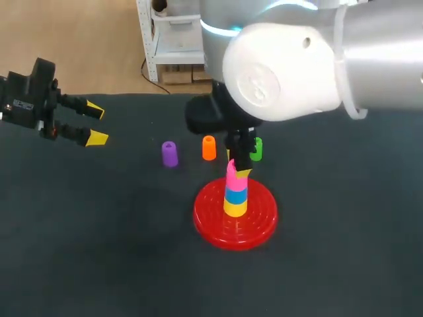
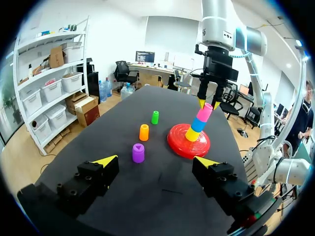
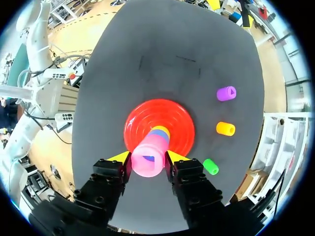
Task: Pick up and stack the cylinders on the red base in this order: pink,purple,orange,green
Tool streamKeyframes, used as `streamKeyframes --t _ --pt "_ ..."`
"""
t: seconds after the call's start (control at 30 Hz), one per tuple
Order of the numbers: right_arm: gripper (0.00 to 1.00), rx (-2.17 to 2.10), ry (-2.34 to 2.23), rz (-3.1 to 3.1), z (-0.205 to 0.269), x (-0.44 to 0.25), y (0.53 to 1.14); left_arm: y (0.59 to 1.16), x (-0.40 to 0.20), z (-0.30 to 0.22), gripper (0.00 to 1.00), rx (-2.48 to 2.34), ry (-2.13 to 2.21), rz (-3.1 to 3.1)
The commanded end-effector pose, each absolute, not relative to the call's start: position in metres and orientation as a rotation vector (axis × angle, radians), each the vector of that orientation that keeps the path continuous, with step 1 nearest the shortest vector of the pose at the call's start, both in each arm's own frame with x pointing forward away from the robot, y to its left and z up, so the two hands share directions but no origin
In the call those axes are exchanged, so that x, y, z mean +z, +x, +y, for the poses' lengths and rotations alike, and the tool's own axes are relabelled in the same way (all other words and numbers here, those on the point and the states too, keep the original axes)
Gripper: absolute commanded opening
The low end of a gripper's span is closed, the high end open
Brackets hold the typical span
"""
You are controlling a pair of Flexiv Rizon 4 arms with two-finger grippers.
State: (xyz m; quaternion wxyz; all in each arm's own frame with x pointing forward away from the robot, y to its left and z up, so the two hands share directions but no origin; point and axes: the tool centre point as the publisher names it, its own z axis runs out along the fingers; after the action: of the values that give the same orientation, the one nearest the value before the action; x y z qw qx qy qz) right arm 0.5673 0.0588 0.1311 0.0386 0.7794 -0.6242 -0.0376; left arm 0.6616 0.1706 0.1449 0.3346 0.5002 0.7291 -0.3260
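On the red base (image 1: 211, 218) stand a yellow and a blue cylinder. A pink cylinder (image 1: 231, 173) sits straight on top of them. My right gripper (image 1: 236, 165) comes down from above and is shut on the pink cylinder (image 3: 147, 156), a finger on each side. The purple (image 1: 169, 153), orange (image 1: 209, 148) and green (image 1: 256, 149) cylinders stand in a row on the table behind the base. My left gripper (image 1: 96, 124) hovers open and empty at the far left; in the left wrist view it (image 2: 156, 161) faces the purple cylinder (image 2: 138, 152) and the base (image 2: 179, 145).
The table is a dark mat (image 1: 99, 251). The right arm's large white body (image 1: 284, 66) hangs over the back middle of the table, above the green cylinder.
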Motion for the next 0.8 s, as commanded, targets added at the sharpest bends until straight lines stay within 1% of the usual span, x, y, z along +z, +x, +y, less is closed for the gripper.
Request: streamKeyframes --t 0.03,0.17,0.2,0.23,0.4,0.63,0.8 --pt "0.0 -0.101 2.399 -1.953 0.048 0.114 0.555 0.662 0.144 0.172 1.0 -0.854 1.308 1.897" --pt "0.0 -0.096 2.408 -1.972 0.048 0.116 0.56 0.662 0.144 0.172 1.0 -0.854 1.308 1.897" --pt "0.33 -0.095 2.42 -1.966 0.05 0.119 0.563 0.662 0.144 0.172 1.0 -0.854 1.308 1.897" --pt "1.0 -0.084 2.435 -1.967 0.053 0.123 0.566 0.662 0.144 0.172 1.0 -0.854 1.308 1.897" --pt "1.0 -0.045 2.517 -1.972 0.066 0.153 0.586 0.662 0.144 0.172 1.0 -0.854 1.308 1.897" --pt "1.0 0.047 2.647 -1.942 0.089 0.213 0.613 0.662 0.144 0.172 1.0 -0.854 1.308 1.897" --pt "1.0 0.07 2.682 -1.9 0.102 0.223 0.641 0.662 0.144 0.172 1.0 -0.854 1.308 1.897"
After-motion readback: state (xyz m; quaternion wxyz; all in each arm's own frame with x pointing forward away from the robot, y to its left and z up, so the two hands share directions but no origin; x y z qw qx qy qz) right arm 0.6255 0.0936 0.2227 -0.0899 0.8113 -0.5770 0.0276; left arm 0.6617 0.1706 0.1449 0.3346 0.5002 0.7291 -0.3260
